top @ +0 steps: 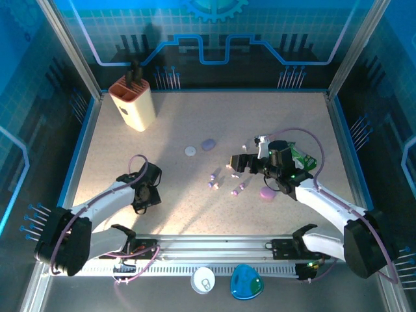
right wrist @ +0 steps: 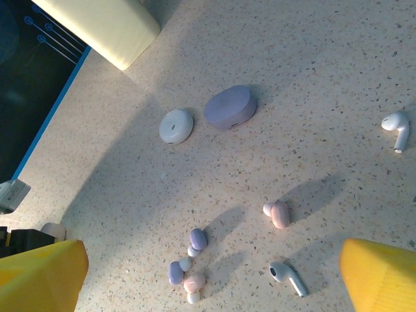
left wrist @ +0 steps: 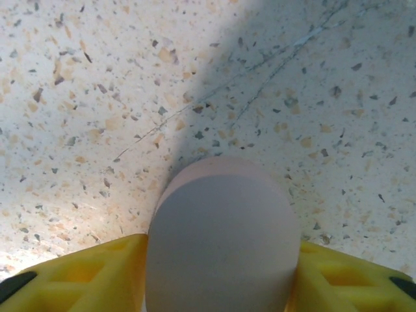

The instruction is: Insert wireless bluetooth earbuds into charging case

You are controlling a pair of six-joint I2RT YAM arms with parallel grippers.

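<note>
Lavender, pink, white earbuds (right wrist: 188, 263) loose on counter (right wrist: 325, 65), mid-right, none in any case yet. Easiest pick imo: white bud (right wrist: 288, 278), stem slanting down-right in right wrist view, lying between right fingers (right wrist: 383, 279), closer to the right-hand one. Those fingers spread wide, holding nothing, hovering over the cluster. Right arm way nearer. Left fingers (left wrist: 84, 276) well apart from buds, hugging both sides of pink case (left wrist: 221, 227), no gap visible, so looks grasped. Can't tell if lid open.
</note>
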